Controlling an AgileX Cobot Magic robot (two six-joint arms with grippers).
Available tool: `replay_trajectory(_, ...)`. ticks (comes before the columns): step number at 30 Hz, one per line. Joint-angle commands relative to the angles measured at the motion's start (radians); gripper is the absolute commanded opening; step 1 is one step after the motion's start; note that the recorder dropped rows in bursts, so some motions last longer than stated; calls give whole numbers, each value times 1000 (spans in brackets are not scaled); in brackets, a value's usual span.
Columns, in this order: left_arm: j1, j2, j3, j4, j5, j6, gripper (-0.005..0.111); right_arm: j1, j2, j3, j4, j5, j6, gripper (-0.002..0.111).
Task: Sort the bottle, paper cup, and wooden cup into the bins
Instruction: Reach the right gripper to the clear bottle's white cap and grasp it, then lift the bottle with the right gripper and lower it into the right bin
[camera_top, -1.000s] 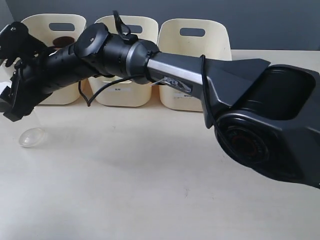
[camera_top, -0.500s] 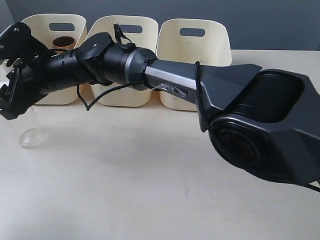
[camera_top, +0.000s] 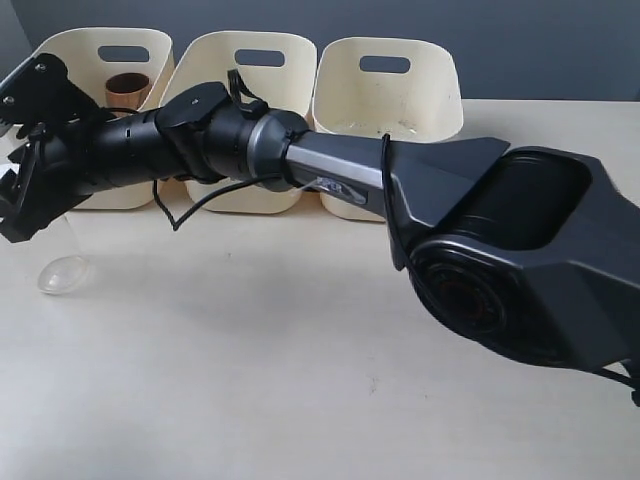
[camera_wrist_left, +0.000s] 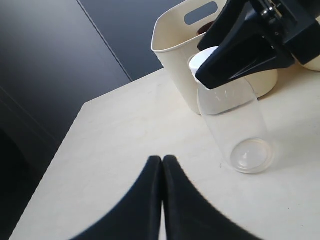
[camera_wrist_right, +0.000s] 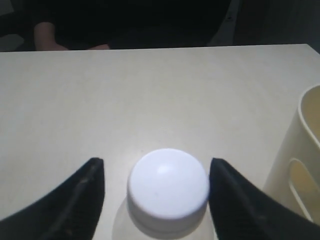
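Note:
The bottle (camera_wrist_left: 234, 119) stands upright on the table just in front of the left bin (camera_top: 105, 48); its clear base (camera_top: 62, 272) shows in the exterior view. My right gripper (camera_wrist_right: 159, 176) has reached across to the far left (camera_top: 25, 150) and stands open, one finger on each side of the white cap (camera_wrist_right: 167, 187), not closed on it. The wooden cup (camera_top: 125, 88) sits inside the left bin. My left gripper (camera_wrist_left: 162, 161) is shut and empty, high over the table short of the bottle. The paper cup is out of view.
The middle bin (camera_top: 260, 45) and right bin (camera_top: 390, 90) stand in a row with the left one at the back of the table. My right arm (camera_top: 330, 165) stretches across their fronts. A bin wall (camera_wrist_right: 305, 165) is close beside the right gripper.
The right arm has sunk and swung a little left, uncovering more of the wooden cup in the left bin. The gripper stays open over the bottle, which has not moved.

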Motion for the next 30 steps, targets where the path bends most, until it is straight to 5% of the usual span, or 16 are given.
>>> replay_trajectory(1,-5,-3,2,-4,-6,-6,0,0,-1,-3,11,-6,-10,42)
replay_trajectory(7,-5,-3,2,-4,-6,-6,0,0,-1,-3,13,-10,-10,0)
replay_trajectory(17,-5,-3,2,-4,-6,-6,0,0,-100,-3,-25,10,19,0)
replay_trajectory(30,-5,-3,2,-4,-6,-6,0,-36,-340,-3,-523,-7,456,-1)
